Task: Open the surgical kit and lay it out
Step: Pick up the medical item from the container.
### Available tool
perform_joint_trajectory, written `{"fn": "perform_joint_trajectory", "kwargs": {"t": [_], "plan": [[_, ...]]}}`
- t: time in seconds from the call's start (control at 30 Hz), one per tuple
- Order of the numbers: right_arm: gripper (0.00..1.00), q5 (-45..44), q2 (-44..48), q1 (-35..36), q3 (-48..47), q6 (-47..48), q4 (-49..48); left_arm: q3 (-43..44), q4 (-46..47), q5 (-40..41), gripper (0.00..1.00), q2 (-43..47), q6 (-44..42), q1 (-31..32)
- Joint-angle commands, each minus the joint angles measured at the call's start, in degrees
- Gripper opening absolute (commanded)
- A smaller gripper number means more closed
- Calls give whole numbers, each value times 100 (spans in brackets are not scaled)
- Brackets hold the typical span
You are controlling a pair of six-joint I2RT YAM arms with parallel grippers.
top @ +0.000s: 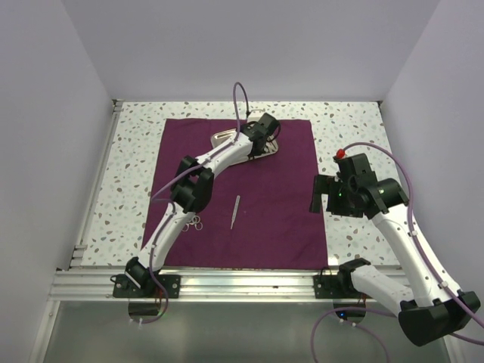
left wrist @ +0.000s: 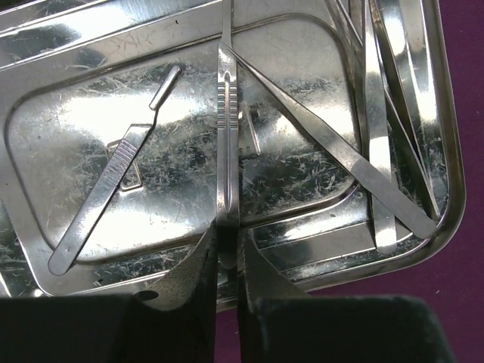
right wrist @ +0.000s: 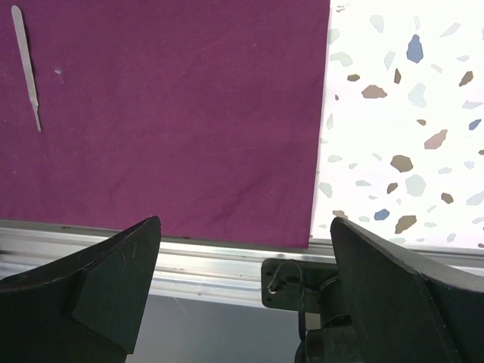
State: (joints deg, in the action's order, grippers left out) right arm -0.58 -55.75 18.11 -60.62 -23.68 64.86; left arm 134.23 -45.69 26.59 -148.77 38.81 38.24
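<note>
Clamped on the slim handle (left wrist: 227,136) in the tray (left wrist: 68,144), the left gripper (left wrist: 227,246) risks a slip mid-lift on so narrow a bite, while the right gripper (right wrist: 243,227) gapes wide.

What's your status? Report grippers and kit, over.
Left gripper shut on ribbed handle in steel tray. Right gripper open over cloth edge. Cloth spread flat; slim instrument laid out, several more in tray. Nothing blocking.
</note>
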Motion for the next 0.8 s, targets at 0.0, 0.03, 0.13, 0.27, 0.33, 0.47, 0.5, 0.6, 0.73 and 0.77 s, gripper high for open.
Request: {"fn": "perform_joint_trajectory", "kwargs": {"t": [0.0,0.03,0.13,0.27,0.33,0.47,0.5,0.6,0.73,0.77], "plan": [[98,14,-24,52,-187,162,-52,-415,-520,-611,10,-574,13,-89],[98,14,-33,61,-187,162,-52,-424,-441,-637,5,-548,-13,-89],[98,23,-42,70,-187,162,-70,-547,-239,-769,0,-408,-101,-89],[99,32,-50,70,-178,162,-96,-627,-80,-804,0,-136,-233,-115],[98,40,-42,70,-178,153,-105,-635,-37,-796,0,92,-303,-124],[98,40,-7,79,-187,145,-123,-732,34,-691,0,567,-400,-194],[98,40,-6,79,-196,145,-123,-758,34,-664,0,655,-426,-211],[99,153,29,88,-204,127,-140,-855,25,-602,0,1024,-453,-238],[99,225,64,96,-187,101,-158,-1074,25,-550,0,1516,-444,-238],[99,251,81,88,-187,75,-158,-1118,25,-541,0,1596,-444,-238]]}}
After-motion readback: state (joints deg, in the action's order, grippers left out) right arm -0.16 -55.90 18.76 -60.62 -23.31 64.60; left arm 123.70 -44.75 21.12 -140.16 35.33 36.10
